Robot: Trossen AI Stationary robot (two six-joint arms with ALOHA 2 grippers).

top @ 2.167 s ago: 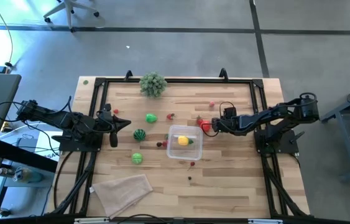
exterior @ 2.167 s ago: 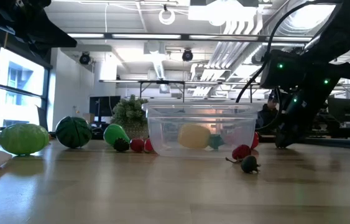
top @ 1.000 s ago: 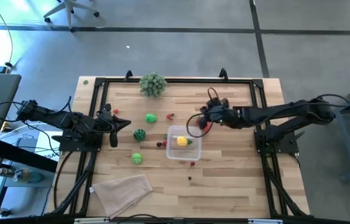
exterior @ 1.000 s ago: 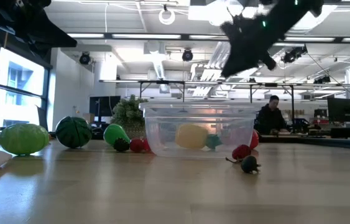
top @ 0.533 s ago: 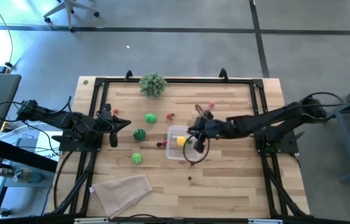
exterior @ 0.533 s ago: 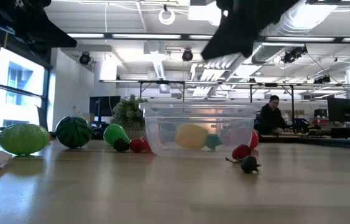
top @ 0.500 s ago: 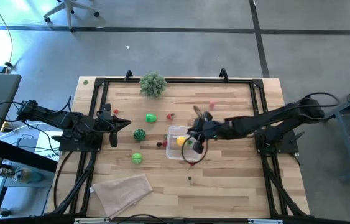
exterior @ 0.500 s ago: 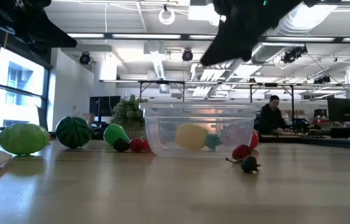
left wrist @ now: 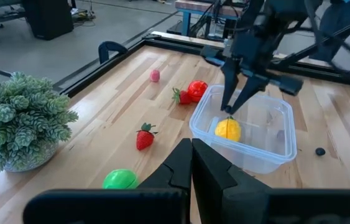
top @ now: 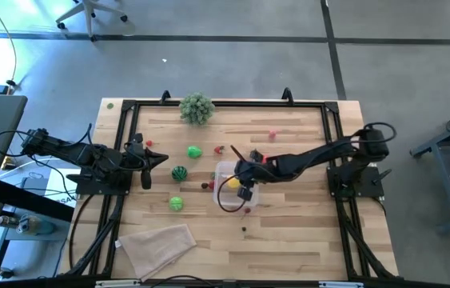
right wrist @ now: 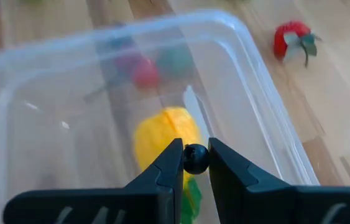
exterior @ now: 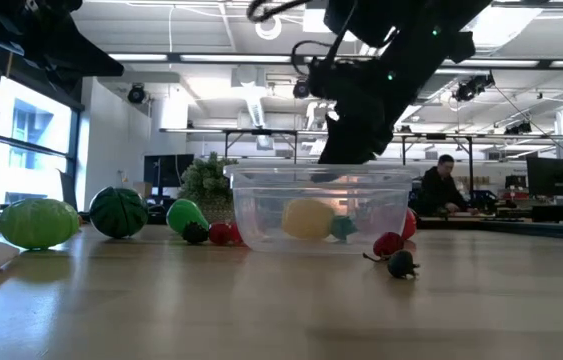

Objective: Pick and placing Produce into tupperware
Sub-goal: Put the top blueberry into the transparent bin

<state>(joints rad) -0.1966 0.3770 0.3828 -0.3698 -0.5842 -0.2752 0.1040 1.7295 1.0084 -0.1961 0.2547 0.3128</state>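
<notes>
While the left gripper [top: 151, 160] rested at the left edge of the table [top: 304, 240] in the high view, its fingers were pressed fully together with nothing between them. The right arm reached from the right side of the frame toward the centre, and the right gripper [top: 243, 179] hung over the tupperware [top: 226, 197]. In the right wrist view its fingertips [right wrist: 173, 163] stood narrow, clamped on a small dark ball [right wrist: 195, 158], possibly a berry; the blur prevents a firmer identification. Directly beyond the ball, inside the clear container, lay a yellow fruit [right wrist: 165, 140] with a green part at one end.

In the low view the tupperware sat at centre frame on the wood surface, and the gripper was just above its rim. A small red piece [exterior: 388, 243] and a dark berry [exterior: 401, 263] lay just right of the container. At the left of that frame were a pale green ball [exterior: 38, 222], a dark striped green ball [exterior: 118, 212] and a bright green fruit [exterior: 186, 215].

In the high view a strawberry [top: 219, 150] lay above the container, a pink piece [top: 272, 135] sat toward the upper right, a bushy plant [top: 197, 107] stood at the top edge, and a folded cloth [top: 157, 245] lay at lower left.
</notes>
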